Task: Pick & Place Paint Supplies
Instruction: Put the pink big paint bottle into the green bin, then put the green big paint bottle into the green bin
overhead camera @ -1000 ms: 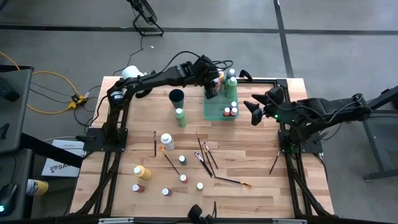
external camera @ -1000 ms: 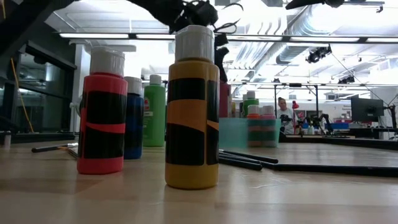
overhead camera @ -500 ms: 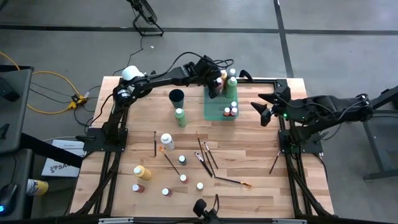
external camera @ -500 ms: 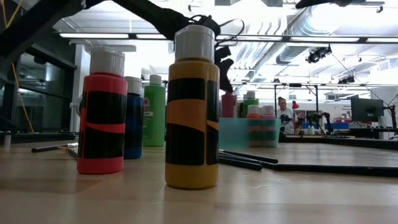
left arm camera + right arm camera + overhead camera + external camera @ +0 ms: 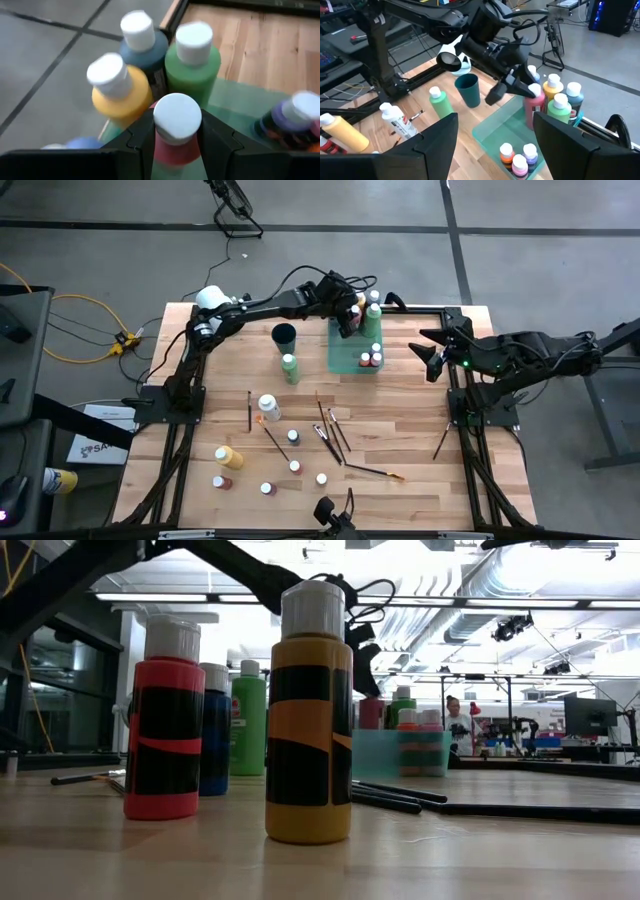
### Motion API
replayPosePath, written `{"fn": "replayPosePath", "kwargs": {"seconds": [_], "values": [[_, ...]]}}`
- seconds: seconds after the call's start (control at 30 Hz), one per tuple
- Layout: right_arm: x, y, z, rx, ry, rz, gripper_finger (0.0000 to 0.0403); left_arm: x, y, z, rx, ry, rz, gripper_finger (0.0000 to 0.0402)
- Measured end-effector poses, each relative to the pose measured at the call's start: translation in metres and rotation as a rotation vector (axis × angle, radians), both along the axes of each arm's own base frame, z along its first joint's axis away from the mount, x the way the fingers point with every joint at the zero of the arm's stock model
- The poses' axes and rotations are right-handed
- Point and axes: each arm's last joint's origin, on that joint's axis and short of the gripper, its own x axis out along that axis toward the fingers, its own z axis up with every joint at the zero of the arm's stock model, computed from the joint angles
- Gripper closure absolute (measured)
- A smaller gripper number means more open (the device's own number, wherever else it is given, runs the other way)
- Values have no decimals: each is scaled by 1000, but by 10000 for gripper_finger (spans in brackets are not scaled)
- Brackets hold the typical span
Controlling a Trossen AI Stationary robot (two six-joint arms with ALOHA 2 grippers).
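Nearest the front edge of the wooden surface (image 5: 400, 500) stand a yellow bottle (image 5: 228, 457) and a red bottle (image 5: 221, 482), with three small bottles (image 5: 294, 467) scattered beside them; in the low view one of these small bottles, an orange-yellow one (image 5: 309, 712), looms largest, a small red one (image 5: 165, 720) to its side, a blue bottle (image 5: 215, 730) just behind that; farther in lie several dark-handled paintbrushes (image 5: 331, 434), one brush (image 5: 249, 410) apart beside a white bottle (image 5: 269, 407), and another brush (image 5: 442, 440) near the right arm's frame; beyond these a green bottle (image 5: 289, 368) stands upright near a dark cup (image 5: 284, 335); at the far side sits the translucent green tray (image 5: 347, 356), holding a cluster of small bottles (image 5: 371, 360) in its near corner and taller bottles at its far end; the left gripper (image 5: 349, 315) reaches over that far end, its jaws closed on a pink bottle (image 5: 176, 131) by the shoulder below the white cap, the bottle upright, whether it rests on the tray floor cannot be told; just beside it stand a tall green bottle (image 5: 193, 61), a yellow-orange bottle (image 5: 118, 93) and a teal bottle (image 5: 144, 44); the right gripper (image 5: 434, 352) hovers near the tray's right side over the surface edge, jaws spread wide and holding nothing; a white roll (image 5: 209, 298) sits at the far left corner; in the room behind, a person (image 5: 457, 724) is visible.
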Motion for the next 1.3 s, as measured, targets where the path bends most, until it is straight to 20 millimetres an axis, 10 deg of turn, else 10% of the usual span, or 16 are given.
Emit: {"fn": "replayPosePath", "kwargs": {"seconds": [0.77, 1.3], "values": [[0, 0, 0, 0, 1, 0, 151, 4, 1, 3, -3, -77, 8, 288], [1, 1, 0, -8, 20, 44, 151, 3, 1, 5, 27, -62, -11, 176]]}}
